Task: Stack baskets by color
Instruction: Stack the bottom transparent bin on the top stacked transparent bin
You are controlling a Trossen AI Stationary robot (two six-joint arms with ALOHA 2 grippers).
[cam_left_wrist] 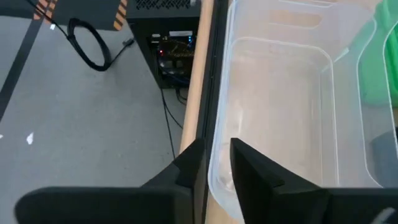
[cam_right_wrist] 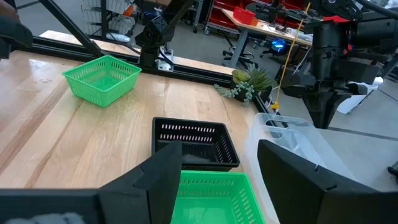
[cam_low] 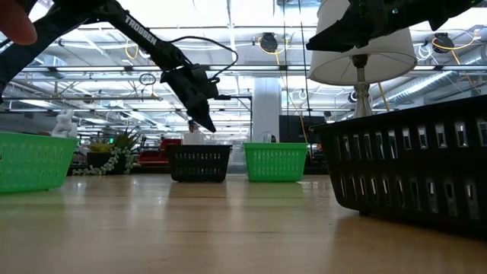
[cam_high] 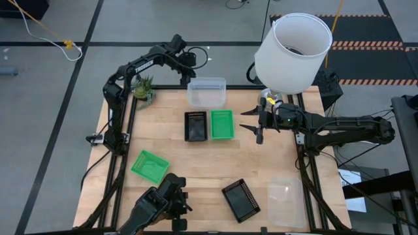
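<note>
Straddling clear basket (cam_left_wrist: 280, 118) rim, left gripper (cam_left_wrist: 214, 165) ajar.

The table (cam_high: 196, 170) is pale wood with a visible grain and a soft sheen. The green baskets (cam_high: 222, 124) and black baskets (cam_high: 195, 126) look like perforated plastic (the black ones slotted), while the clear basket (cam_left_wrist: 280, 106) is smooth, cloudy see-through plastic. The lampshade (cam_high: 292, 52) looks white and matt.
</note>
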